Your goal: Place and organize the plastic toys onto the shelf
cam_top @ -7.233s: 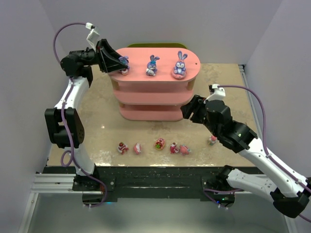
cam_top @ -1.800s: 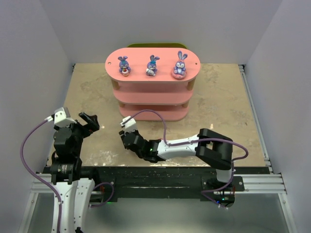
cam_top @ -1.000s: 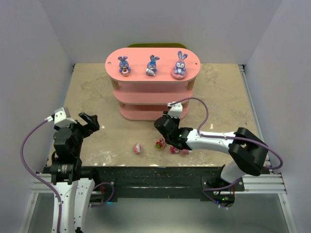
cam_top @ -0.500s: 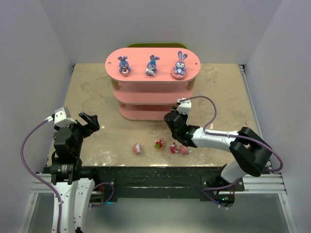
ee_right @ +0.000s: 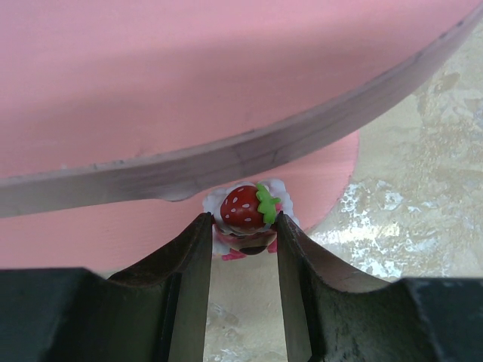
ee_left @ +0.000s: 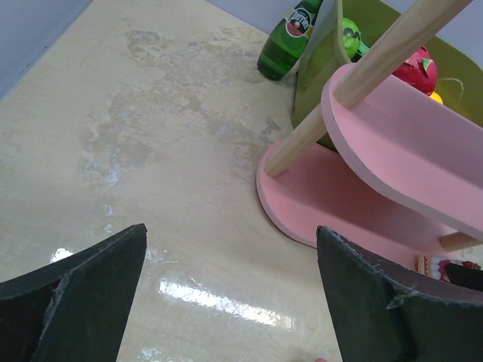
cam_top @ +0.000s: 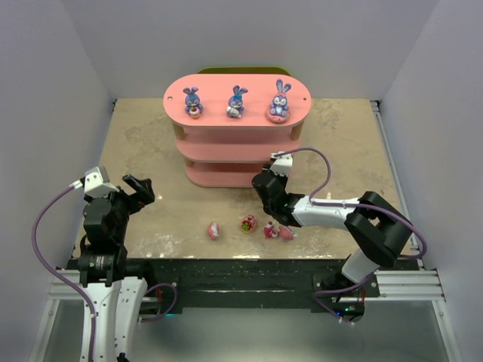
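Note:
The pink three-tier shelf point(cam_top: 226, 143) stands at the back middle, with three purple-blue bunnies point(cam_top: 237, 101) in a row on its top board. My right gripper point(cam_top: 262, 181) is at the front right end of the bottom board and is shut on a small strawberry-topped white and pink toy point(ee_right: 245, 210). The right wrist view shows that toy at the bottom board's point(ee_right: 113, 226) edge, under the middle board's rim point(ee_right: 226, 167). Several small red and pink toys point(cam_top: 248, 223) lie in a row on the table near the front. My left gripper point(cam_top: 139, 188) hangs open at the left, holding nothing.
In the left wrist view a green bottle point(ee_left: 290, 38) and a green container point(ee_left: 355, 34) with a red strawberry-like thing point(ee_left: 417, 70) stand behind the shelf. Grey walls close in the table's left, right and back sides.
My right gripper has carried the strawberry-topped toy from the front row on the table back to the shelf's bottom board. The left arm has not moved in the last second.

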Robot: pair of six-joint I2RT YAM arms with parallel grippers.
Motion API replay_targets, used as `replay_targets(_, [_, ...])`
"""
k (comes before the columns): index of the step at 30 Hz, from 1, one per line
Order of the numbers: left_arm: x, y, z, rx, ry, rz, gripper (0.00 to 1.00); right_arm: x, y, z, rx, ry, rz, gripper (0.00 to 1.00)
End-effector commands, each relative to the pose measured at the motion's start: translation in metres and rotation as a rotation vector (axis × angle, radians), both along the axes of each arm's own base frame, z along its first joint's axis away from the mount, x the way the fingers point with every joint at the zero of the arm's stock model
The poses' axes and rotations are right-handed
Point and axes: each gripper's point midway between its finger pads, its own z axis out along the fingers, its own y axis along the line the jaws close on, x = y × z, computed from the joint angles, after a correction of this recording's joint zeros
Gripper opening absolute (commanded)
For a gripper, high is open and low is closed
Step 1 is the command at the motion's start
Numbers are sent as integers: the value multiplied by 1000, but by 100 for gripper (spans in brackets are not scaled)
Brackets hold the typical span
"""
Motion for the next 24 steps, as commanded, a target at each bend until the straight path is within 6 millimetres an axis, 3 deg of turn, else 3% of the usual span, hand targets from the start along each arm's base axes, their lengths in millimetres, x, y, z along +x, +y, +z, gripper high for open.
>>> replay_targets(1, [4, 0, 10, -4, -44, 2, 98, 17, 6, 26, 57, -88, -42, 0])
replay_targets(11, [4, 1, 9, -5, -43, 7, 98, 21, 4, 20, 40, -72, -68, 1])
replay_targets(12, [4, 0, 9, -5, -41, 6, 98, 20, 1, 17, 26, -63, -81, 9])
replay_targets(16, [4, 0, 9, -5, -41, 6, 98, 21, 2, 17, 30, -52, -94, 18])
replay_targets(24, [4, 0, 9, -5, -39, 6, 98, 22, 1, 18, 26, -47, -104, 29])
